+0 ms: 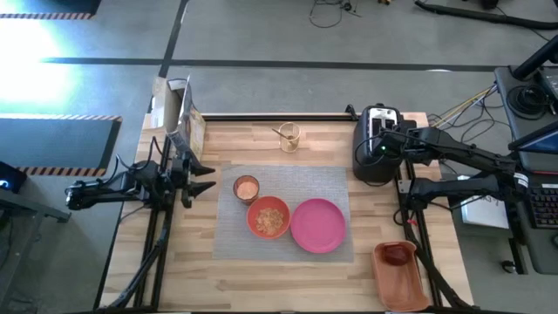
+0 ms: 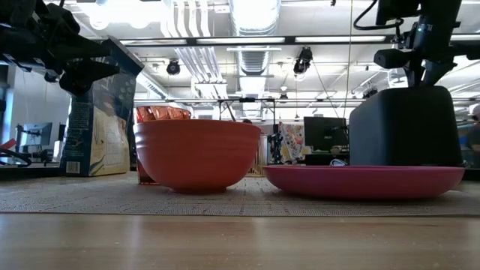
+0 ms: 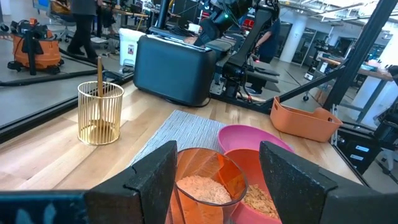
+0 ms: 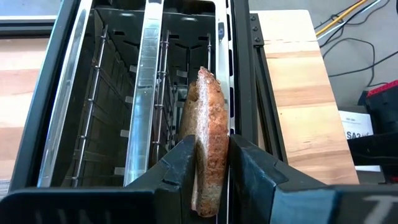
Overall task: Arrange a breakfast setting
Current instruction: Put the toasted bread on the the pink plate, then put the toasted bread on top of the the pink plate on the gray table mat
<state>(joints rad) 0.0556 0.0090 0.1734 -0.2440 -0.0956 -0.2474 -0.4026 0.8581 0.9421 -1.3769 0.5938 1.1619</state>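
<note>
Grey woven rectangular placemat [image 1: 288,187] lies mid-table, carrying the round pink plate [image 1: 317,225], orange bowl [image 1: 268,217] and small orange cup [image 1: 246,187]. Over the black-and-silver toaster [image 1: 376,144], the right gripper [image 4: 210,163] pinches the brown toast slice [image 4: 208,130] standing in its slot. Left gripper [image 3: 216,171] hangs spread beside the cup.

Toast slice [image 4: 208,134] – lower end visible between right gripper [image 4: 210,165] fingers, bottom just inside wrist picture's edge. Toaster [image 4: 149,93] slots – depths dark, near end cut off. Orange cup [image 2: 150,142] mostly hidden behind orange bowl [image 2: 196,152] in low view. Pink plate [image 3: 249,138] partly hidden by bowl in left wrist view. Tray [image 1: 399,275] contents – too small to tell.
</note>
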